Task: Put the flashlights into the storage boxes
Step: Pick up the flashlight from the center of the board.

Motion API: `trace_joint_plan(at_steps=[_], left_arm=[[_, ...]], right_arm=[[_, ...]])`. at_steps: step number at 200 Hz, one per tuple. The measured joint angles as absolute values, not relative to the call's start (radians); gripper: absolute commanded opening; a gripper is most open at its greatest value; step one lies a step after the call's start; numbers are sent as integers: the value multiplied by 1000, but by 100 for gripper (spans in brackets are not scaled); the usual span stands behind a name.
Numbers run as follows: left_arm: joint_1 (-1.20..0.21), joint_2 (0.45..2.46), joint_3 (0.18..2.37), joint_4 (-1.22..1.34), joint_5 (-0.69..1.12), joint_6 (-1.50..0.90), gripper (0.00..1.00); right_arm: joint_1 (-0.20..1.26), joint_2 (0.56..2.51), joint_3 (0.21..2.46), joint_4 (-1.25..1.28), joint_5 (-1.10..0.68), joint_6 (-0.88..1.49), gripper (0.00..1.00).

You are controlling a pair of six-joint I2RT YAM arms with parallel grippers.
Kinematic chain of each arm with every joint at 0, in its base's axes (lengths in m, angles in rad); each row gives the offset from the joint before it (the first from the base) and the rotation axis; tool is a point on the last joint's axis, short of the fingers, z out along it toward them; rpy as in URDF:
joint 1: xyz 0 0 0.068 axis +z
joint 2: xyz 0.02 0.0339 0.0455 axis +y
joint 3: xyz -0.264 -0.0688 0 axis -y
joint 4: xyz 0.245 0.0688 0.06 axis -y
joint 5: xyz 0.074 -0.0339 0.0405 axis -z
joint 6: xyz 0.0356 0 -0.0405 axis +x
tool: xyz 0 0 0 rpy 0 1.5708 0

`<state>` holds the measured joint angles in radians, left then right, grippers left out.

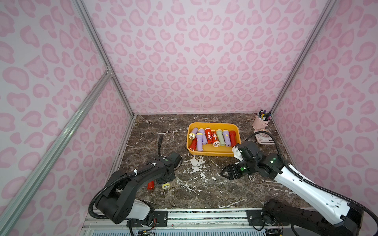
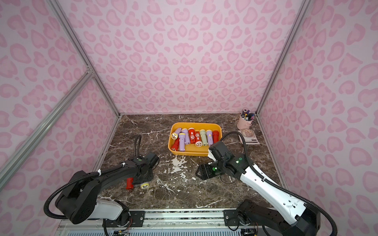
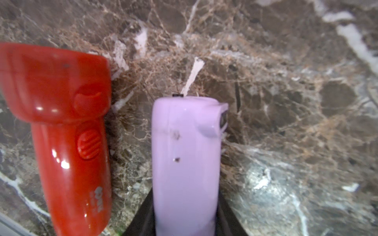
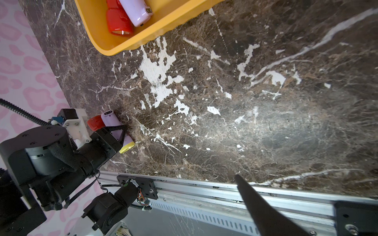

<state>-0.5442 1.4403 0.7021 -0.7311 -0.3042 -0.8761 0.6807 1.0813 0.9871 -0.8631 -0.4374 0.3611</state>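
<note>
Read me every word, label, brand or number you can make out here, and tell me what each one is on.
On the red flashlight lying on the table: white print near its tail, too blurred to read.
On two labelled flashlights in the tray: white labels with round marks, too small to read.
No text anywhere can be read.

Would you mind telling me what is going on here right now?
The left gripper is shut on a lilac flashlight lying on the marble table, with a red flashlight close beside it. Those two are the only flashlights I can see outside the yellow tray, which already holds the rest. The right gripper hovers empty above the table, in front of the tray.
</note>
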Motion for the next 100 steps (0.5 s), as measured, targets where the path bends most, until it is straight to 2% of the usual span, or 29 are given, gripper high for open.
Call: trace_joint_plan(at_steps=[46, 100], left_arm=[[-543, 1483, 783, -739, -282, -839, 28], [-548, 1488, 1006, -816, -288, -783, 28]], right_arm=[[671, 1135, 1032, -864, -434, 340, 74], [607, 1179, 1070, -866, -446, 308, 74]])
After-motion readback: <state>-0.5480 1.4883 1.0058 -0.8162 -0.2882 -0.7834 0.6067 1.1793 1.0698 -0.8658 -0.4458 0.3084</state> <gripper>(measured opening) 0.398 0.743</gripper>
